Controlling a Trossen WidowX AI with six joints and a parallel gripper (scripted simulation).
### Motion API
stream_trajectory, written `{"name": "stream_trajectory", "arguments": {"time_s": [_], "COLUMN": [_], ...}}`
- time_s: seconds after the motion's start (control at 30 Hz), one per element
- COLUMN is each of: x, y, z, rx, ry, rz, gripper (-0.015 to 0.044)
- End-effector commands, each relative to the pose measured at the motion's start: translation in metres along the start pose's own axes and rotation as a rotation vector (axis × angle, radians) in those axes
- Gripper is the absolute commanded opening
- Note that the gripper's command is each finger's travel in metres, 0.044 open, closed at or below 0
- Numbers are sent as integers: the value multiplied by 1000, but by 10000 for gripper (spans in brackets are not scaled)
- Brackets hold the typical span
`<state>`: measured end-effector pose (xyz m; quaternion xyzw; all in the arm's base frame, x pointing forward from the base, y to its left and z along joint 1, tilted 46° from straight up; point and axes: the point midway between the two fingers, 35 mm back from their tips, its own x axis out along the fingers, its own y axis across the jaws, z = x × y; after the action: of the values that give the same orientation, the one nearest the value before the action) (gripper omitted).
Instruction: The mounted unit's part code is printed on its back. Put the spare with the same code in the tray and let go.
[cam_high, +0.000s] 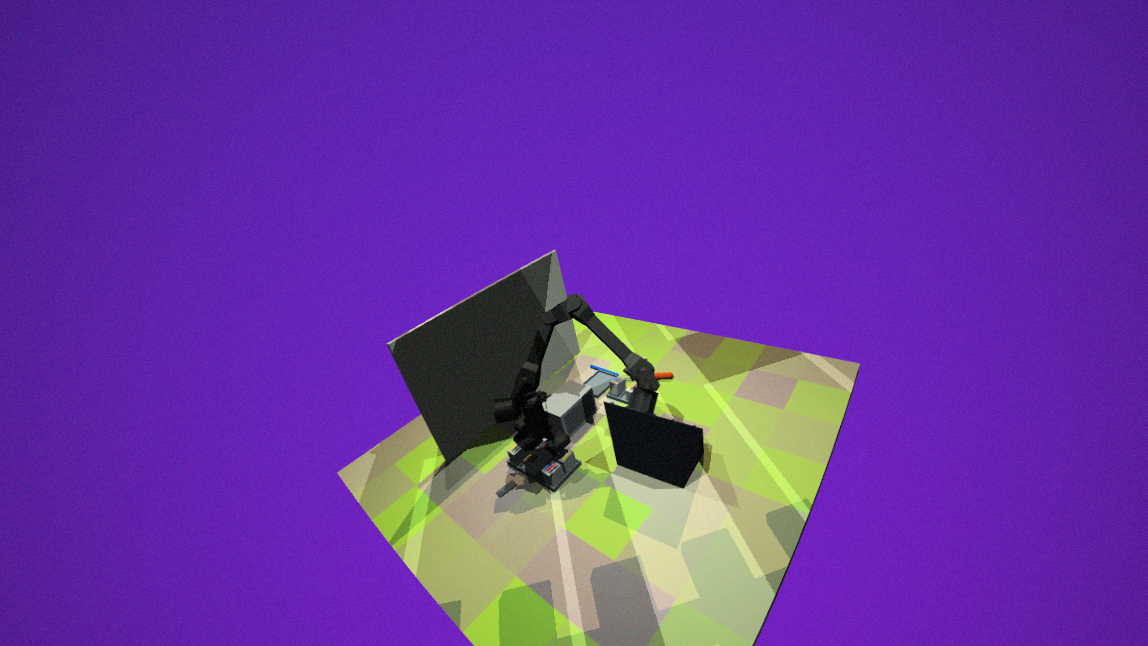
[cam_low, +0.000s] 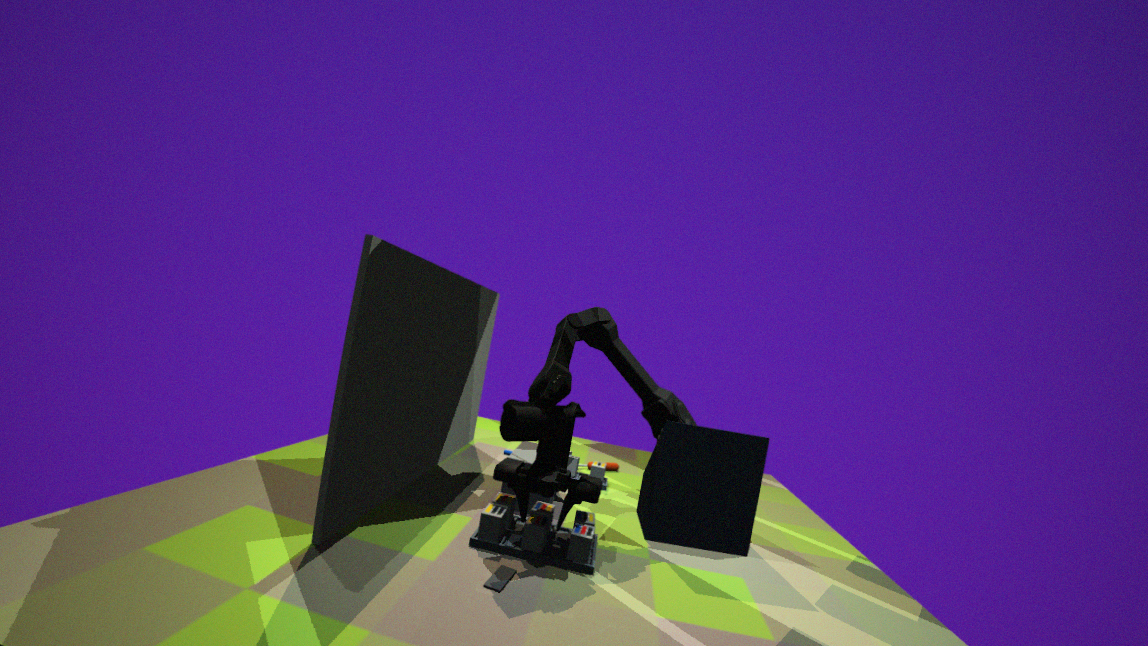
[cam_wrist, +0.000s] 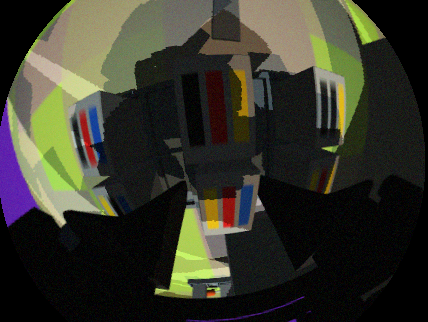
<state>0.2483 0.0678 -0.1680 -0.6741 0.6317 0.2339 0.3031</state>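
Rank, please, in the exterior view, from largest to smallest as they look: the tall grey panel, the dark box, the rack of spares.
1. Tall grey panel
2. Dark box
3. Rack of spares

The panel stands nearer the camera than the box, which adds somewhat to its look.

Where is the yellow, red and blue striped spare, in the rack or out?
In the rack. The spare sits level with its neighbours, and the open end effector straddles it, fingers low on either side.
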Motion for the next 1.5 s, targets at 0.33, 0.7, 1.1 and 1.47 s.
{"name": "stream_trajectory", "arguments": {"time_s": [0.33,0.7,1.1,1.47], "x": [-1,-1,-79,-111], "y": [0,0,0,-3], "z": [0,0,1,4], "rx": [0,0,-4,-6], "ry": [0,0,-3,-8], "rz": [-1,-1,-5,-9], "gripper": [83,0,0,0]}}
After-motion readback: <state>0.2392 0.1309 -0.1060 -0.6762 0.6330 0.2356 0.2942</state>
